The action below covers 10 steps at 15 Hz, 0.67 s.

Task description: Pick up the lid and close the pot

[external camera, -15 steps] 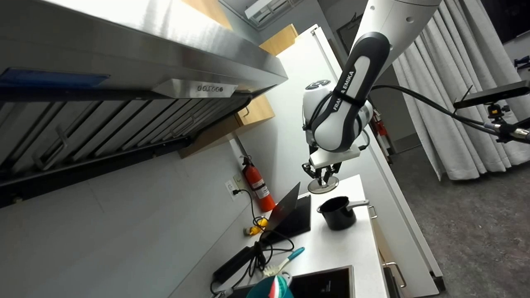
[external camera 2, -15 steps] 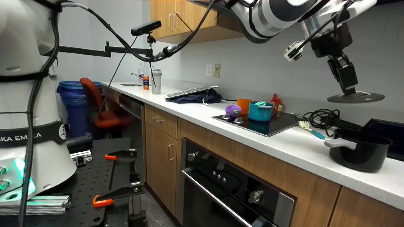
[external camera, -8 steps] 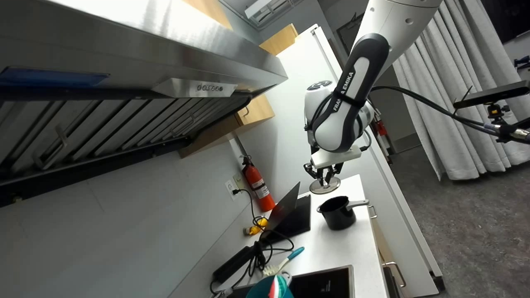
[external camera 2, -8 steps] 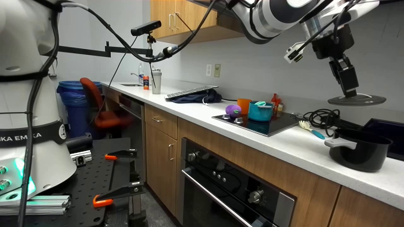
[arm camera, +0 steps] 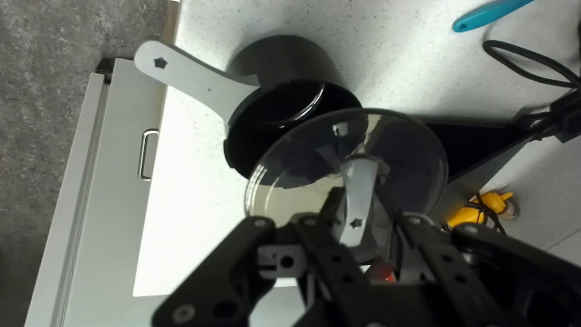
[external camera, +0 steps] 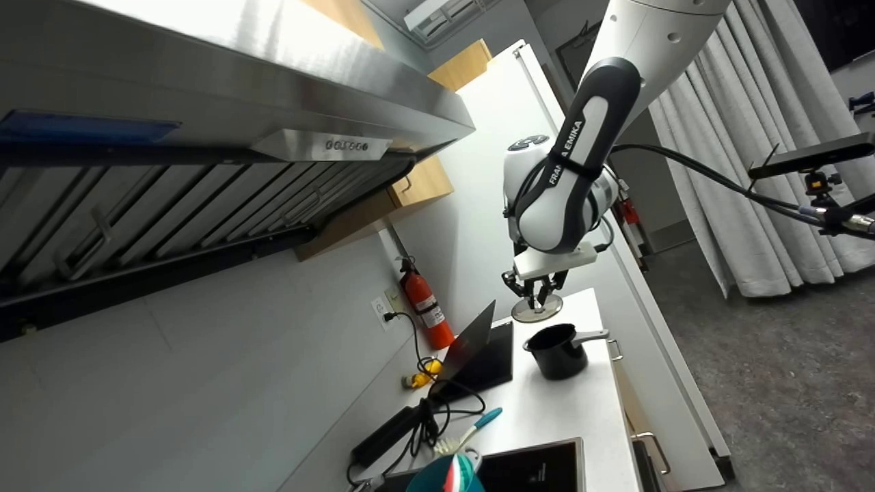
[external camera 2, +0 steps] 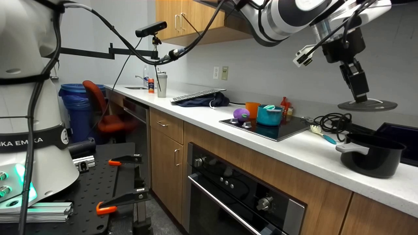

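Note:
The glass lid (external camera: 526,314) hangs level in the air, with a grey upright handle. It also shows in an exterior view (external camera 2: 383,105) and the wrist view (arm camera: 290,195). My gripper (external camera: 536,299) is shut on the lid's handle, whose grey sides lie between the fingertips in the wrist view (arm camera: 356,200). The black pot (external camera 2: 372,161), with a grey side handle, stands upright and uncovered on the counter. The lid is above the pot (external camera: 559,357) and apart from it. In the wrist view the lid overlaps part of the open pot (arm camera: 286,63), off towards one side.
A black laptop-like panel (external camera: 492,362) stands beside the pot, near a red extinguisher (external camera: 427,307). A pasta fork (external camera 2: 327,138) and coiled cable (external camera 2: 331,120) lie on the counter (arm camera: 195,195). A teal pot (external camera 2: 269,117) is on the cooktop (external camera 2: 294,127).
My gripper and the lid have sunk slightly. The pot has not moved, and the grip on the lid is the same.

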Tool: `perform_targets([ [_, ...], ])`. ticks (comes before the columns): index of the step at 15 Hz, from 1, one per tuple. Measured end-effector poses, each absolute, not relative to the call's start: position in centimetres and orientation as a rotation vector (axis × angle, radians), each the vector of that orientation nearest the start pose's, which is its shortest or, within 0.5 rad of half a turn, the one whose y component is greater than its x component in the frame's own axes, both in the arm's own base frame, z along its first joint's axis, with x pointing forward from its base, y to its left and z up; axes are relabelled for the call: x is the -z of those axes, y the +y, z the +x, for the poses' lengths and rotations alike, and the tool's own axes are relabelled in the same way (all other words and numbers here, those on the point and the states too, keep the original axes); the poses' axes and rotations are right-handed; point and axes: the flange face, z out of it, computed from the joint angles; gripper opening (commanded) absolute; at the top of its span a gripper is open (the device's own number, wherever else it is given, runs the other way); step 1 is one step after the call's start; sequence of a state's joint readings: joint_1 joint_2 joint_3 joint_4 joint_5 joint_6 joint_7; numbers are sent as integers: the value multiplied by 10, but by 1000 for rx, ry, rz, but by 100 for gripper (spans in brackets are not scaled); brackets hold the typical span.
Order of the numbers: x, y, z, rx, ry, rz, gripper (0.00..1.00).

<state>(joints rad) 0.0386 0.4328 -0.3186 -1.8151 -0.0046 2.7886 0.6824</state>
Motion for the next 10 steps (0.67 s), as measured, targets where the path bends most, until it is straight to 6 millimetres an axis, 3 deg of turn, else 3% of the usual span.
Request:
perform_targets([
  [7, -376, -165, 668, 891, 1305, -2719, 20],
  [8, -376, -165, 668, 891, 1305, -2719, 5],
  [10, -376, -165, 668, 890, 1305, -2720, 5],
])
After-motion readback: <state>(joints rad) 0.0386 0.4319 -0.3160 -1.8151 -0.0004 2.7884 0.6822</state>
